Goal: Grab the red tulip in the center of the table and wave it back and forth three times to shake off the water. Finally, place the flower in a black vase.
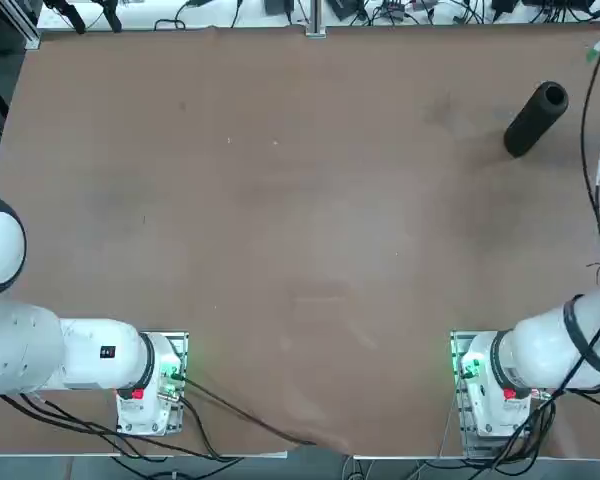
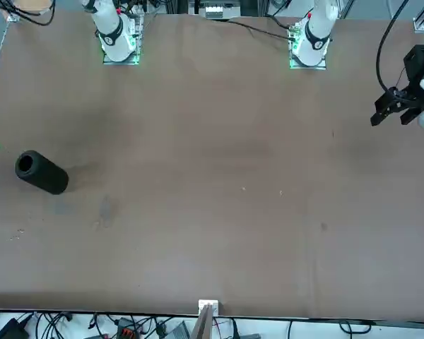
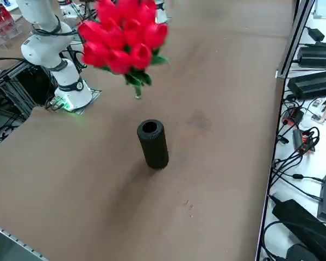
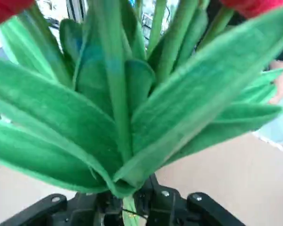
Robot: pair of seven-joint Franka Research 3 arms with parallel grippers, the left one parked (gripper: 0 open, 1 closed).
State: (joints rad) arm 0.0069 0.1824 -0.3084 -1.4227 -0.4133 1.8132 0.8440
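Red tulip (image 4: 132, 117) stem clamped in right pincer (image 4: 127, 207), raised clear of table (image 3: 223, 81). Blooms red, bunched; leaves broad, green, fanning from pincer. Side view: stem end hangs down below blooms. Black vase (image 3: 152, 143) stands upright, right far table area, well apart; mouth open, matte cylinder.

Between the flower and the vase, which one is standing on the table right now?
The black vase. It stands upright on the table, mouth open, while the red tulip is up in the air, its stem clamped in the right gripper.
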